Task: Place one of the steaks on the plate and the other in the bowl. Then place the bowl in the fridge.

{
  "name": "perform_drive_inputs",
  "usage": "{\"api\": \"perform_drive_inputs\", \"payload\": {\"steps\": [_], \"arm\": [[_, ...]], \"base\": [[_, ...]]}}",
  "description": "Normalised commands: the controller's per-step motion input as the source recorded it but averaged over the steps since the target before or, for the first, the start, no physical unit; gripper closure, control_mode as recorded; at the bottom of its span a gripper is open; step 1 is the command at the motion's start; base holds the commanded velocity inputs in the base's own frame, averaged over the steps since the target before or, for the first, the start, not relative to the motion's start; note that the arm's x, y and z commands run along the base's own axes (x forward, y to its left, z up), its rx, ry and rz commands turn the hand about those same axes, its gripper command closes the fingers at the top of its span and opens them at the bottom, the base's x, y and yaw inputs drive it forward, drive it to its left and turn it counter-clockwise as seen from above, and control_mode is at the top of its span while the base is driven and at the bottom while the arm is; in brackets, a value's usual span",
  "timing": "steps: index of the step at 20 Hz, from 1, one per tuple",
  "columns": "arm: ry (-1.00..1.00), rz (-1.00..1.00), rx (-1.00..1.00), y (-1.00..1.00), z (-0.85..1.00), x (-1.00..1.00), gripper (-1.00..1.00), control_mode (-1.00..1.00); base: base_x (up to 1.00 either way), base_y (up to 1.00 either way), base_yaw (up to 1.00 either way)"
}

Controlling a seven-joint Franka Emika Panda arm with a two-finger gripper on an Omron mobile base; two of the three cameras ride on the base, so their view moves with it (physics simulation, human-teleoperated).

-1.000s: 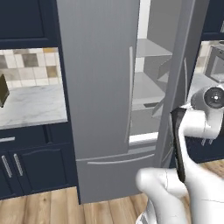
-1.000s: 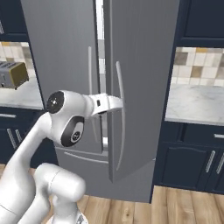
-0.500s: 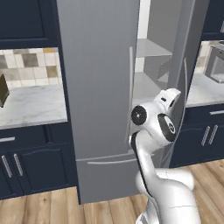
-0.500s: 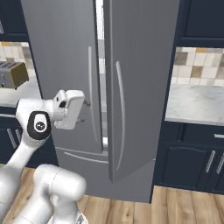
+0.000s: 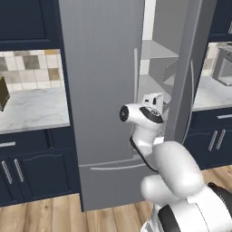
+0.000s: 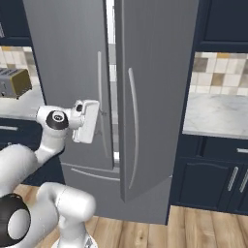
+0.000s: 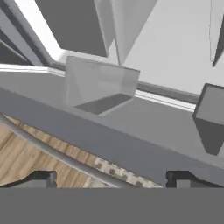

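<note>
We are working at the tall grey brushed-metal fridge [image 5: 104, 81], one door standing partly ajar. Our two-finger gripper [image 7: 111, 177] is holding nothing, tips spread apart, pointing at the door's edge and long handle. We are seeing pale shelves [image 5: 154, 52] inside, bare as far as visible. Probably we are opening the fridge; steaks, plate and bowl we cannot place.

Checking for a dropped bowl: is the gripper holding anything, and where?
Nothing is held: the gripper is open and bare, facing the fridge door's inner side.
</note>
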Motion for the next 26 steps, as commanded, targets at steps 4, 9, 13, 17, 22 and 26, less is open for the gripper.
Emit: {"api": "perform_drive_inputs", "payload": {"steps": [4,9,13,17,22,26], "arm": [[0.64,0.00,-0.10,-0.25,-0.09,0.81,-1.00,-1.00],[0.55,-0.06,-0.23,-0.30,-0.17,0.30,-1.00,-1.00],[0.32,-0.27,-0.12,-1.00,0.00,-0.37,-1.00,-1.00],[0.24,-0.28,-0.07,-1.00,0.00,-0.58,-1.00,-1.00],[0.17,-0.17,-0.05,-1.00,0.00,-0.81,-1.00,-1.00],[0.11,-0.10,-0.13,-1.00,0.00,-0.90,-1.00,-1.00]], "base": [[0.00,0.00,0.00],[0.00,0.00,0.00],[0.00,0.00,0.00],[0.00,0.00,0.00],[0.00,0.00,0.00],[0.00,0.00,0.00]]}}
